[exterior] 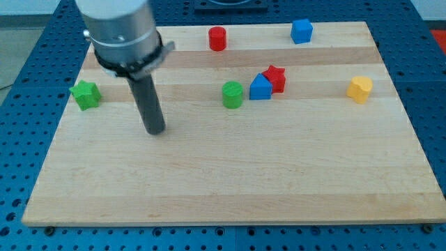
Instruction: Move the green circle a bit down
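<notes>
**The green circle sits up and to the right of my tip**

On the far left of the surface [209, 188] sits a green star [86, 95]. It is well apart from everything else.

Next comes my tip [155, 130], the bottom of the dark rod. It rests on bare wood in the left middle of the frame. It touches no block. This end effector is just a rod, so it cannot open or close, and it holds nothing. The thick grey part of the arm covers the upper left corner, so I cannot tell what lies behind it.

Further right, near the middle of the frame, is the green circle [233, 95]. It lies to the right of my tip and a little higher in the frame. There is clear wood between them. The block looks round, so it has no long side to worry about.

To push the green circle down, I think my tip has to get above it first. That means going right and up, around the block, not straight into its side.

A red cylinder [218, 38] sits near the top edge. Just right of the green circle is a blue block [260, 88], touching a red star [275, 77]. A blue cube [301, 31] sits at the top, and a yellow block [359, 89] is far right.
</notes>
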You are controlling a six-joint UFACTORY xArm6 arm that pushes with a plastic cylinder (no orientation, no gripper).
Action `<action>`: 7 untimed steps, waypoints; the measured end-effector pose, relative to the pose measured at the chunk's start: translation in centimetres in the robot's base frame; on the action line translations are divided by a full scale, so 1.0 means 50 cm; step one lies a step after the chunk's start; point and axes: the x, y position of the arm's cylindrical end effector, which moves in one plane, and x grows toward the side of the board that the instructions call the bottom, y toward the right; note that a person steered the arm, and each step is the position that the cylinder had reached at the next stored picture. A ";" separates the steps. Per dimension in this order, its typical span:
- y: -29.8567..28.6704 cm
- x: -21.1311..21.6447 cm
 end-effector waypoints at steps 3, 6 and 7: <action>-0.004 -0.054; 0.064 -0.188; 0.210 -0.188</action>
